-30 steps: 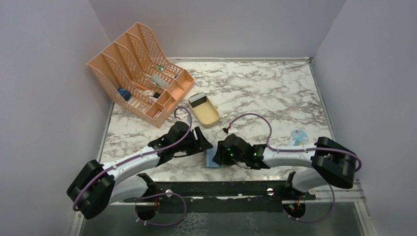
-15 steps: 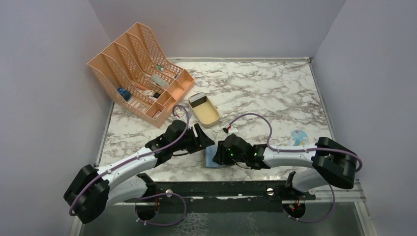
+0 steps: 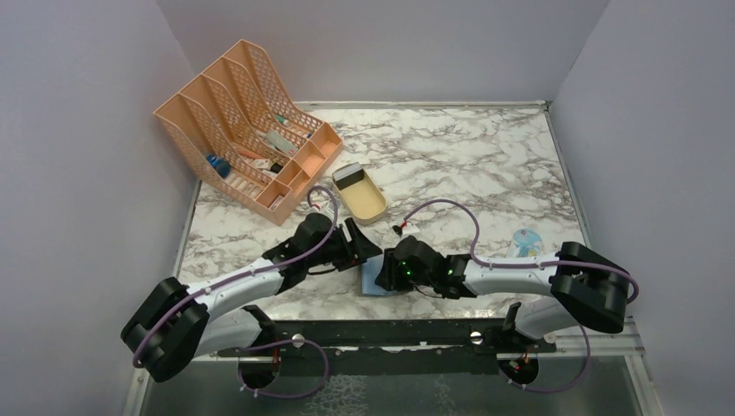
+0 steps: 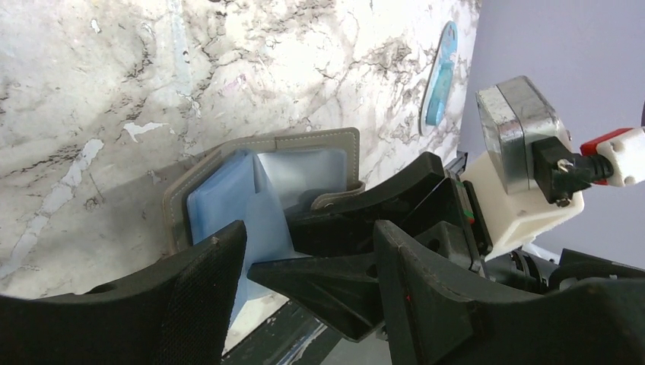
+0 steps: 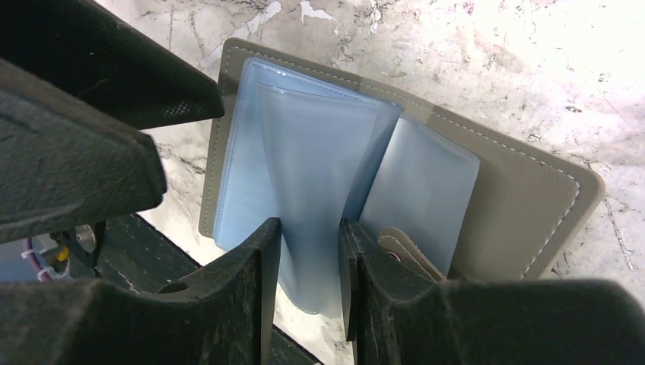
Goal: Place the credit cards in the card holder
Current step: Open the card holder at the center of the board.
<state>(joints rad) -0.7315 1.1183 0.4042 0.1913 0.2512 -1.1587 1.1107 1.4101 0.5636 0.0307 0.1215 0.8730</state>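
The card holder (image 5: 525, 205) lies open on the marble near the front edge, grey cover down and blue pockets up (image 3: 371, 282). My right gripper (image 5: 308, 228) stands over it with its jaws a little apart; a blue pocket leaf (image 5: 319, 152) is squeezed in the gap. From the left, my left gripper (image 4: 304, 236) faces the holder (image 4: 319, 141) with its jaws wide and holds nothing; one right finger (image 4: 327, 277) sits between its fingers. A whitish flat piece with a dark edge (image 3: 349, 177), likely the credit cards, lies in the tan tray.
The tan oval tray (image 3: 368, 206) stands just behind the grippers. A peach mesh file rack (image 3: 247, 121) with small items fills the back left. A small blue round tag (image 3: 526, 240) lies at the right. Both arms crowd the front edge.
My left arm has shifted slightly toward the card holder and its jaws have opened a little wider. The right gripper and the holder have stayed put.
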